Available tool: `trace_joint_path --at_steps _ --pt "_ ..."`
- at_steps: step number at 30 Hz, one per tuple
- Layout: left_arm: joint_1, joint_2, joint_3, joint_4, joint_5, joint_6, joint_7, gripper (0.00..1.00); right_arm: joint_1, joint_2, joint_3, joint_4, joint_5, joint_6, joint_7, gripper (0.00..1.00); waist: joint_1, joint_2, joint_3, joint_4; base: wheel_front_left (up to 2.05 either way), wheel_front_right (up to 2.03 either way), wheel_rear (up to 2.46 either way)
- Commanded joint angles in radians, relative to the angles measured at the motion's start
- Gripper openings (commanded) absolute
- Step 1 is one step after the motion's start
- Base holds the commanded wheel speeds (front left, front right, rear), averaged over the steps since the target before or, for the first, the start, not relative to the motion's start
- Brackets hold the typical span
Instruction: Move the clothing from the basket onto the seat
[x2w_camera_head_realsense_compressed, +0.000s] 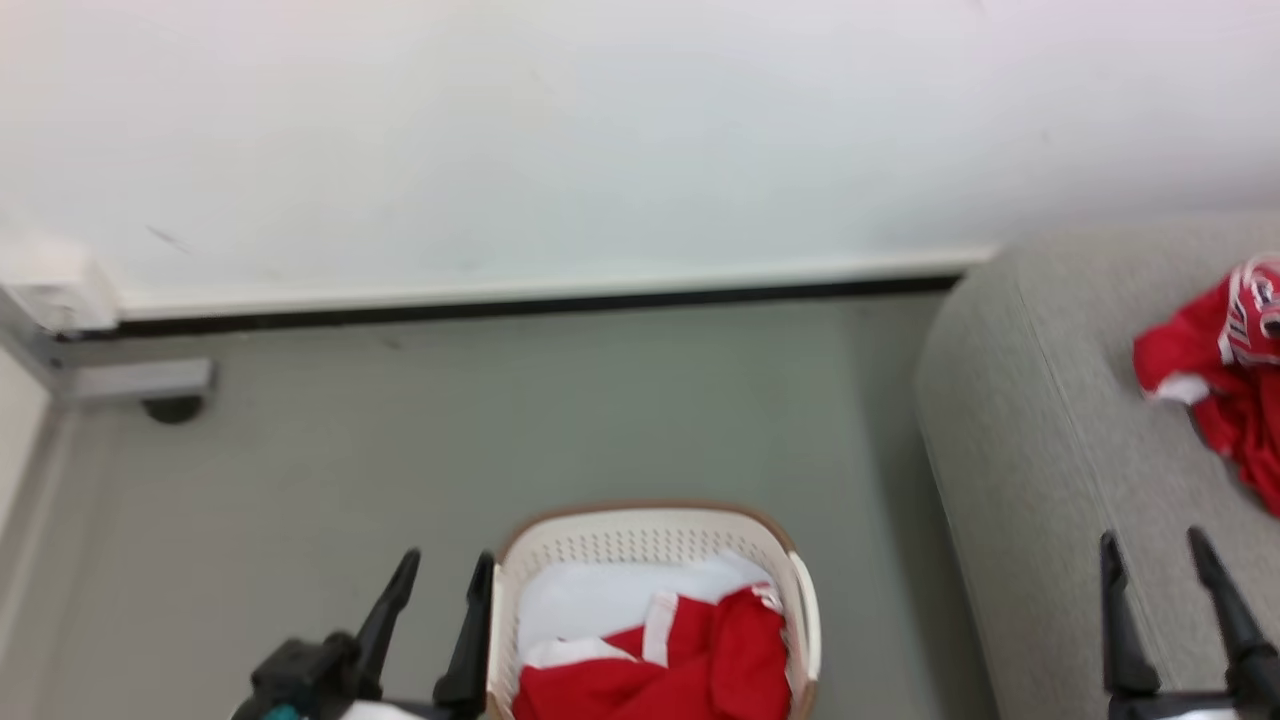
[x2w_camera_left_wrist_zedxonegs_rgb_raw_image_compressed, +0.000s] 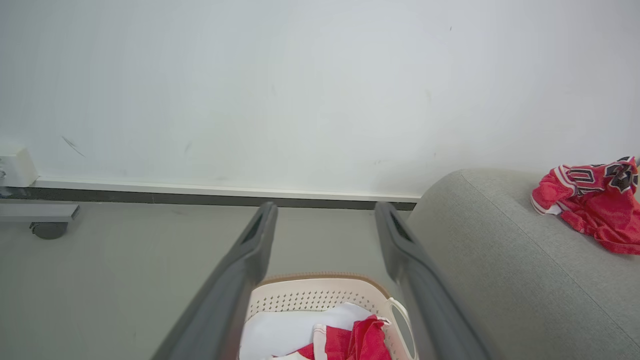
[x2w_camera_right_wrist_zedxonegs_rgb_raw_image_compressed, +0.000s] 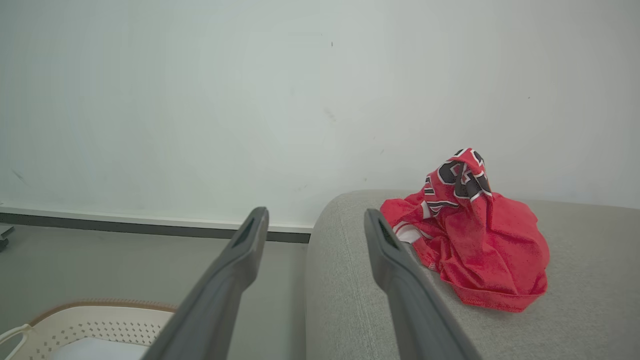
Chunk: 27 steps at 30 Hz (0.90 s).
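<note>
The cream basket (x2w_camera_head_realsense_compressed: 650, 540), perforated and brown-rimmed, stood upright near the rounded left end of the light-grey sofa (x2w_camera_head_realsense_compressed: 1020, 450), not touching it. A crumpled red garment (x2w_camera_head_realsense_compressed: 700, 660) with white trim lay inside it, heaped toward the near right side. A red jersey (x2w_camera_head_realsense_compressed: 1215, 375) with black-and-white lettering lay bunched on the sofa, well apart from the basket.

The basket (x2w_camera_head_realsense_compressed: 650, 545) is open upward. Bare floor (x2w_camera_head_realsense_compressed: 560, 420) runs left of and behind the basket to the wall (x2w_camera_head_realsense_compressed: 600, 150). The seat (x2w_camera_head_realsense_compressed: 1010, 450) bulks just right of it, blocking sideways passage.
</note>
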Motion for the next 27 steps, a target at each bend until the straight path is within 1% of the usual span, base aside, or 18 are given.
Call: trace_joint_path --at_steps 1,8,14,21,27 --pt "0.033 -0.013 0.019 0.004 0.024 -0.008 0.0 1.0 0.028 -0.003 0.009 0.002 0.007 -0.002 0.001 1.0 0.0004 -0.0001 -0.082 0.069 0.0 0.0 0.0" --pt "0.127 -0.082 0.134 0.016 0.106 -0.063 0.0 1.0 0.087 -0.001 0.093 0.027 0.063 -0.002 0.001 1.0 0.0004 -0.0001 -0.131 0.129 0.0 0.0 0.0" --pt "0.177 -0.125 0.198 0.018 0.157 -0.104 0.0 1.0 0.093 -0.002 0.126 0.04 0.089 -0.002 0.001 1.0 0.0004 -0.0001 -0.157 0.156 0.0 0.0 0.0" --pt "0.201 -0.152 0.238 0.014 0.189 -0.134 -0.001 1.0 0.07 -0.002 0.136 0.036 0.087 -0.002 0.001 1.0 0.0004 -0.0001 -0.149 0.156 0.0 0.0 0.0" --pt "0.17 -0.162 0.253 0.017 0.211 -0.156 -0.001 1.0 0.051 -0.002 0.143 0.027 0.087 -0.002 0.001 1.0 0.0004 -0.0001 -0.101 0.116 0.0 0.0 0.0"
